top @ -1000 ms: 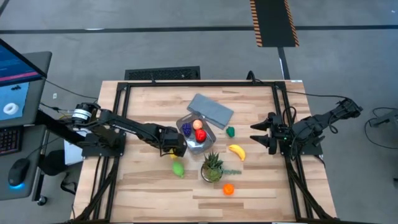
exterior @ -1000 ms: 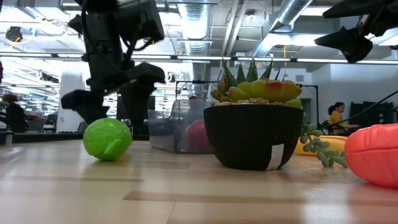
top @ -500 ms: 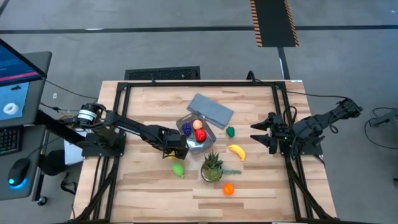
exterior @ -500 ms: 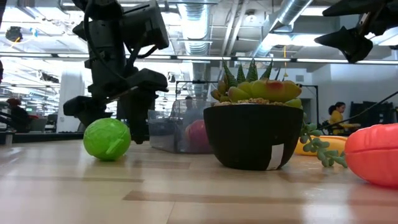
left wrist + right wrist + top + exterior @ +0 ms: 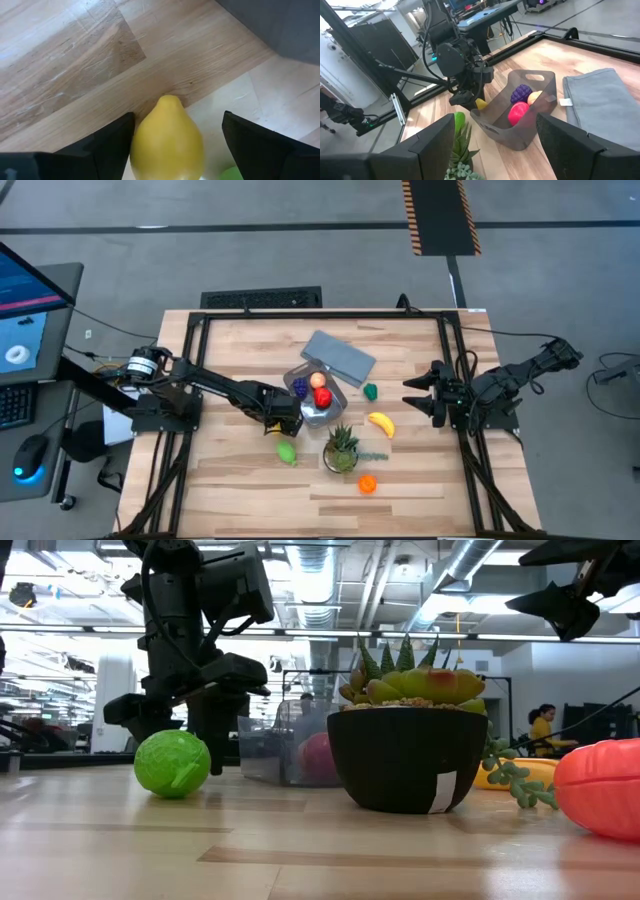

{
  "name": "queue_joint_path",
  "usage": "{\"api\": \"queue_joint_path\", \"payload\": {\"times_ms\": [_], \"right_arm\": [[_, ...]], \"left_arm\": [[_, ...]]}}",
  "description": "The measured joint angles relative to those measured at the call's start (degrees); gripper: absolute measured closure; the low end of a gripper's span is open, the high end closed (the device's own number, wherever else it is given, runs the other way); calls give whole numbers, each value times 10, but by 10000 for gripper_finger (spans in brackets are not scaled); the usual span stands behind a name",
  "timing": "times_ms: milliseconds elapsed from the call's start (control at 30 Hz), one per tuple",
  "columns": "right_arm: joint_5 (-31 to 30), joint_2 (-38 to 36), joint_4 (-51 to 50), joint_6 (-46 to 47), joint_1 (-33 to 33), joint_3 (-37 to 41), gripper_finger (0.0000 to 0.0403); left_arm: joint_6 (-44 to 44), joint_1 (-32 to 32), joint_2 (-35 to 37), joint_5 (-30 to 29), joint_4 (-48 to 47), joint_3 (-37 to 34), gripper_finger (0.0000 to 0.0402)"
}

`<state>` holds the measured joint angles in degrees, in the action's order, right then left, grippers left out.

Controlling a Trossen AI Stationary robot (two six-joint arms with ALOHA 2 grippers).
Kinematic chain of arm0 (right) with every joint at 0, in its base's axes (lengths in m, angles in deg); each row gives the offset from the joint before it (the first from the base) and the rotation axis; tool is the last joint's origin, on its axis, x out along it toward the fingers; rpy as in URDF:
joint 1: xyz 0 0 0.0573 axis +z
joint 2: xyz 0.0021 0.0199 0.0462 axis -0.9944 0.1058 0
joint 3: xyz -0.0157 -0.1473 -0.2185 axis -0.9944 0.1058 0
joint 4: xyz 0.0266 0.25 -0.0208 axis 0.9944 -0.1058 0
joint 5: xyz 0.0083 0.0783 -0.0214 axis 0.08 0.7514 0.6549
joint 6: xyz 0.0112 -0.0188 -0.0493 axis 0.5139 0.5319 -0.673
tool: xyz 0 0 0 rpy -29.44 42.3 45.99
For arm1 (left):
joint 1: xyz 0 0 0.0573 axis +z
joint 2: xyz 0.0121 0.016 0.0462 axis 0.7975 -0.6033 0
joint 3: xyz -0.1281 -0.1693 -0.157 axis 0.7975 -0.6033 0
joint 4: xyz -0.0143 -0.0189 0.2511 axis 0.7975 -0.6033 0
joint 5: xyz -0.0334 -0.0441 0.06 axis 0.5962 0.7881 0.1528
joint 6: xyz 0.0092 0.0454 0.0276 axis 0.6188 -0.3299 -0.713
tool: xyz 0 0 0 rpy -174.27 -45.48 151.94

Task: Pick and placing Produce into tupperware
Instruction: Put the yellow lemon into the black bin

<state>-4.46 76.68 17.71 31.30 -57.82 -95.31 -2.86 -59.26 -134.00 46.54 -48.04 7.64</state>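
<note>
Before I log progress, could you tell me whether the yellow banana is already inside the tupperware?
No, the banana lies on the bare table to the right of the tupperware, which holds only other produce.

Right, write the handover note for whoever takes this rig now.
Left gripper: down beside the tupperware, fingers either side of a yellow lemon, not yet clamped.
Right gripper: open, parked at the table's right edge.
Done: purple, red and pale orange pieces in the tupperware.
Left: the lemon, lime, banana, small green piece, orange piece.
The potted plant and grey cloth stay out.
</note>
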Motion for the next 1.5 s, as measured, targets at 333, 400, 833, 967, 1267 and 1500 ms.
{"api": "queue_joint_path", "payload": {"times_ms": [333, 400, 833, 967, 1267, 1500], "right_arm": [[0, 0, 0, 4, 0, 0, 101], [0, 0, 0, 4, 0, 0, 101], [0, 0, 1, 9, 0, 0, 101], [0, 0, 1, 9, 0, 0, 101], [0, 0, 1, 9, 0, 0, 101], [0, 0, 1, 9, 0, 0, 101]], "left_arm": [[-39, 0, 0, 26, -14, 0, 109], [-47, 0, 0, 33, -19, 0, 109], [-47, 0, 0, 29, -31, 0, 168], [-47, 0, 0, 26, -30, 0, 191], [-41, 0, 1, 20, -28, 0, 191], [-41, 0, 7, 15, -31, 1, 196]]}}
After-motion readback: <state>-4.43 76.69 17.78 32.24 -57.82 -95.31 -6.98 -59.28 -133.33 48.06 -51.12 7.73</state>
